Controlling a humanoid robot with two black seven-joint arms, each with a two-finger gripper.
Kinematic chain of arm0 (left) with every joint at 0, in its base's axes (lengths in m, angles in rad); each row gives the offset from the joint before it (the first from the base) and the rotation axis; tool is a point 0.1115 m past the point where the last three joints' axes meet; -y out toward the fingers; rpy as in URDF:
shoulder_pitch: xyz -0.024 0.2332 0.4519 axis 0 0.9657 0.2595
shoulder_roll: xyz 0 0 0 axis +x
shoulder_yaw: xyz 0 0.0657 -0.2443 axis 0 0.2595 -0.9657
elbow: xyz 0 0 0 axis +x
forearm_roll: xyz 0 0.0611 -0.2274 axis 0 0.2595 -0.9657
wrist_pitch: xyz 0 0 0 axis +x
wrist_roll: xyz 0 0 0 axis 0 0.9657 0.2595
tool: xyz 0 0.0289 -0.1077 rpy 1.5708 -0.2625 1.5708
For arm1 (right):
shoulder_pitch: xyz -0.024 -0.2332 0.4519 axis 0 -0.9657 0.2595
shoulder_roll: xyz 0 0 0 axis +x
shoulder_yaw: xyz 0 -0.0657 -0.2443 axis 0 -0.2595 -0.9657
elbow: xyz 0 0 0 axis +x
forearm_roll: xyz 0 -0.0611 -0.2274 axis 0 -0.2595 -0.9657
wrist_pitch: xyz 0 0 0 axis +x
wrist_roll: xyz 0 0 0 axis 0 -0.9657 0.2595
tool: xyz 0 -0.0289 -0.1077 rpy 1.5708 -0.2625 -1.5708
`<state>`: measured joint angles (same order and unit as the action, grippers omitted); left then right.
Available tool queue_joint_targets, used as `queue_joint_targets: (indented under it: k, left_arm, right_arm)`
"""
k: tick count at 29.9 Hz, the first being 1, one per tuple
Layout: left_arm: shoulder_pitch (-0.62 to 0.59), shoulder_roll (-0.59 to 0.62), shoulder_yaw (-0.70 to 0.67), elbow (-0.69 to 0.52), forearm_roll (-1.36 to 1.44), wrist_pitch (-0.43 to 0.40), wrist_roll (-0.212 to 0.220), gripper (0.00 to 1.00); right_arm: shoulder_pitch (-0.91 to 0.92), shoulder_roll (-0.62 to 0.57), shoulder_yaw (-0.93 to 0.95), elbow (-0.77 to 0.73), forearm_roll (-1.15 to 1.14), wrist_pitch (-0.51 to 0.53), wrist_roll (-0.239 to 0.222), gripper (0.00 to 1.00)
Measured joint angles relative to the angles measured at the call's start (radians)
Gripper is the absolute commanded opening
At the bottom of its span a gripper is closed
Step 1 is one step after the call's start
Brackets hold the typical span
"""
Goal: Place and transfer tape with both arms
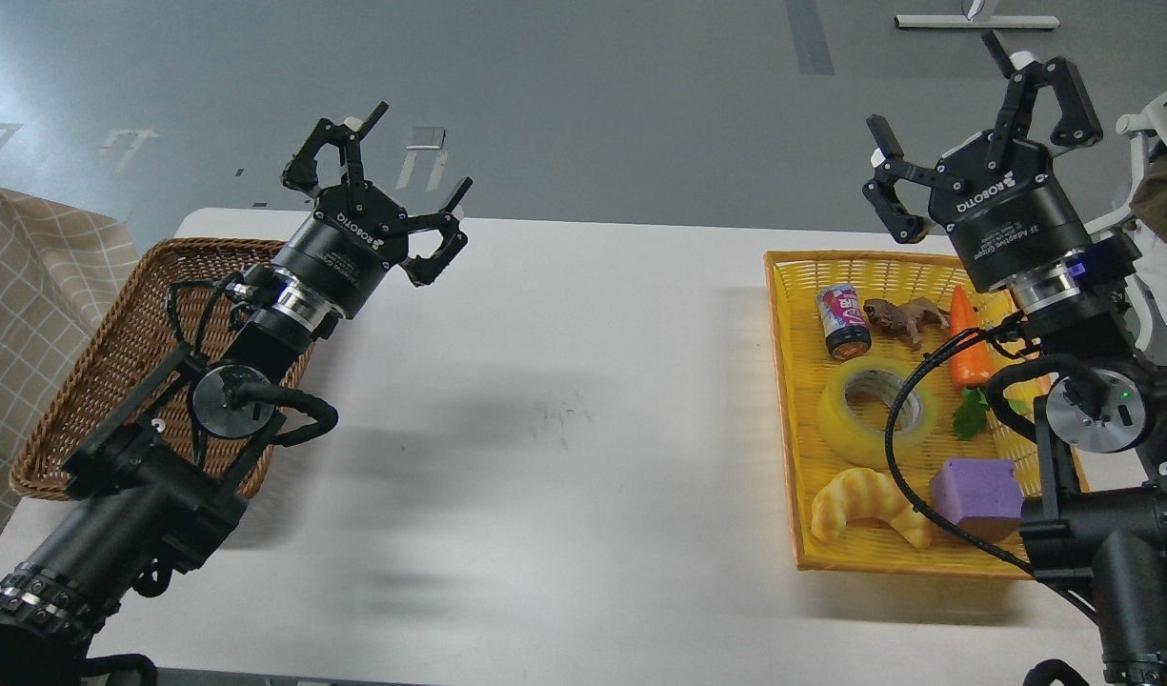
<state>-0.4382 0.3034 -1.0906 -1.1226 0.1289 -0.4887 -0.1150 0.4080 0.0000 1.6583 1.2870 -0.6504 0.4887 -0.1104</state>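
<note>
Left hand and right hand spread wide, holding nothing.

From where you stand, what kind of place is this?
Probably a robot test lab, not a home: a plain white table on a grey floor with tape marks, and a yellow basket of toy food and props set between two grippers.

Tape flat in yellow basket (beside croissant), fingers seemingly spread
</note>
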Motion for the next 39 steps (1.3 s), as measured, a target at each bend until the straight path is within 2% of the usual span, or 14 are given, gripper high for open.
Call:
queue_joint_targets:
  k: [39]
  left_arm:
    - [-0.029, 0.007, 0.001, 0.028, 0.003, 0.000, -0.007, 0.98]
  right_arm:
    - [0.005, 0.000, -0.004, -0.006, 0.000, 0.000, -0.001, 1.00]
